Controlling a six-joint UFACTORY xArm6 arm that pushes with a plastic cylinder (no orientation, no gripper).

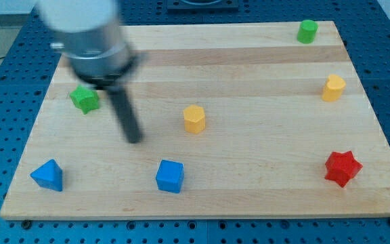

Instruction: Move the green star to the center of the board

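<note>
The green star [84,99] lies near the board's left edge, partly under the arm's blurred body. My tip [134,139] rests on the board to the right of and below the star, apart from it. A yellow hexagonal block [194,118] sits near the board's middle, to the right of my tip. The rod and arm are motion-blurred.
A blue triangular block [48,175] is at the bottom left and a blue cube [170,176] at bottom centre. A red star [342,168] is at the bottom right, a yellow block [333,88] at the right, a green block [307,31] at the top right. The wooden board [249,68] lies on a blue perforated table.
</note>
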